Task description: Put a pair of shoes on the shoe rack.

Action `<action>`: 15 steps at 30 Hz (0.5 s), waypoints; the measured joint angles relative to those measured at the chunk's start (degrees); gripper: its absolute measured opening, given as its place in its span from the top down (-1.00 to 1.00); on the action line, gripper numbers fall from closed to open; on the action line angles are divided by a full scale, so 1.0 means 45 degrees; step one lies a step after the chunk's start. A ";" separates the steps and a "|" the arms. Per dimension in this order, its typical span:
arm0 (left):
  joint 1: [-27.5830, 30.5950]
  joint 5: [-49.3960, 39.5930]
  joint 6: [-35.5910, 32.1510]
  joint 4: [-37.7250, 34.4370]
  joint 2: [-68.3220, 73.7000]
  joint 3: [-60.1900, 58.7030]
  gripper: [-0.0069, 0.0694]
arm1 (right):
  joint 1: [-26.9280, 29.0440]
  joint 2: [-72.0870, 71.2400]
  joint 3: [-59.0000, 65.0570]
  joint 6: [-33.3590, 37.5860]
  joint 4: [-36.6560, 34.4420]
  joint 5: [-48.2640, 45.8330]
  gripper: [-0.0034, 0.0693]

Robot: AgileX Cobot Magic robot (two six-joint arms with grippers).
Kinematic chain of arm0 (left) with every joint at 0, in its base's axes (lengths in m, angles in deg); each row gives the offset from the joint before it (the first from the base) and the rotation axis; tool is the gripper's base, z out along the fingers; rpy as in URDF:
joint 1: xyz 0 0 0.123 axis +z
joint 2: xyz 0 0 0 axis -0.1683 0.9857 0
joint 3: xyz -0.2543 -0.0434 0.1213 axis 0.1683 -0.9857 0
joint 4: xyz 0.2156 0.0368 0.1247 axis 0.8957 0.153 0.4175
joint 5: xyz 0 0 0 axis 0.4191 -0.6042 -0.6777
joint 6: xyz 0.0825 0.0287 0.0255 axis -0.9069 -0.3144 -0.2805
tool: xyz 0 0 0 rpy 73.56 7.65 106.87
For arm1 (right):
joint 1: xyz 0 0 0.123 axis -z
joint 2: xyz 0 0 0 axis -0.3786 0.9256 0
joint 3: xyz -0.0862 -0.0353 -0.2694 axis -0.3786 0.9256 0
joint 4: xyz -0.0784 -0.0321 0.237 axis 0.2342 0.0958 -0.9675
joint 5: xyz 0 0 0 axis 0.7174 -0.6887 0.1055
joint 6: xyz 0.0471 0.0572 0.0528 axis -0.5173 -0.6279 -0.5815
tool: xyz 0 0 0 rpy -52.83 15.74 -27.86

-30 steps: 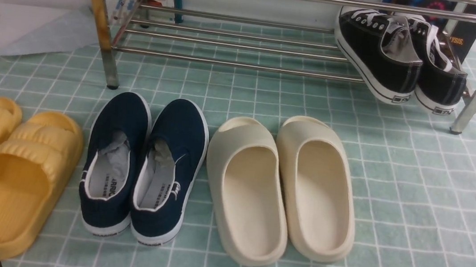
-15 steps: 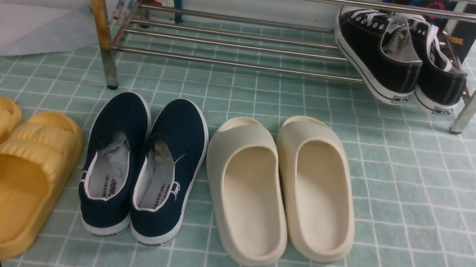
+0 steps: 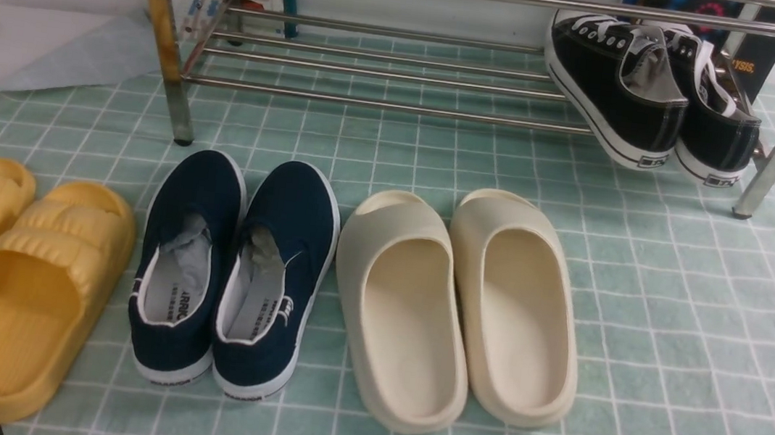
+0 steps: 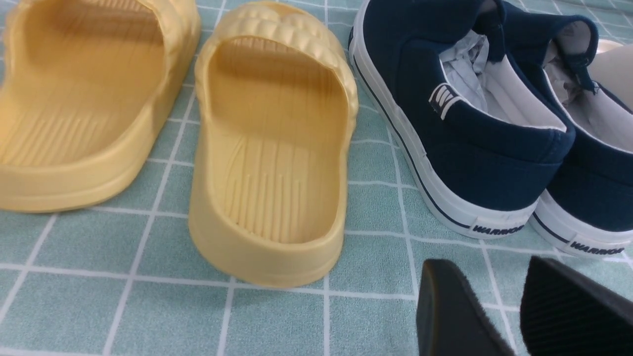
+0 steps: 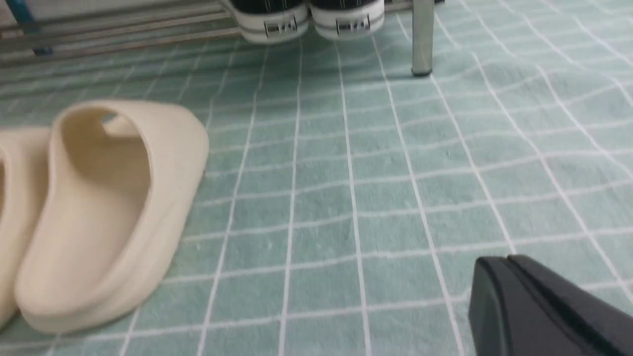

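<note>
Black sneakers [image 3: 653,94] sit tilted on the shoe rack [image 3: 386,104] bottom shelf, right end, heels out. Left fingers [image 4: 460,311] slightly apart, holding nothing, near navy slip-ons [image 4: 474,123]. Right fingers [image 5: 534,301] pressed together, empty, over the checked cloth [image 5: 385,188].

Left gripper [image 4: 499,306]: two black ribbed fingers [image 4: 450,311] apart, a clear gap between them, nothing held. Right gripper [image 5: 514,289]: jaws pressed together, only a thin seam between the black fingers [image 5: 499,301], nothing held. Both hang low and free.
</note>
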 joint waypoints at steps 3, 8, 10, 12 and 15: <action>0.0000 0.0000 0.0000 0.0000 0.0000 0.0000 0.19 | 0.0000 0.0000 -0.0074 0.0049 0.0000 -0.0532 0.92; 0.0000 0.0000 0.0000 0.0000 0.0000 0.0000 0.19 | 0.0000 0.0000 -0.0116 0.0351 -0.0087 -0.0727 0.92; 0.0000 0.0000 0.0000 0.0000 0.0000 0.0000 0.19 | 0.0000 0.0000 -0.0116 0.0377 -0.0087 -0.0731 0.91; 0.0000 0.0000 0.0000 0.0000 0.0000 0.0000 0.19 | 0.0000 0.0000 -0.0116 0.0377 -0.0087 -0.0743 0.91; 0.0000 0.0000 0.0000 0.0000 0.0000 0.0000 0.19 | 0.0000 0.0000 -0.0116 0.0377 -0.0087 -0.0743 0.91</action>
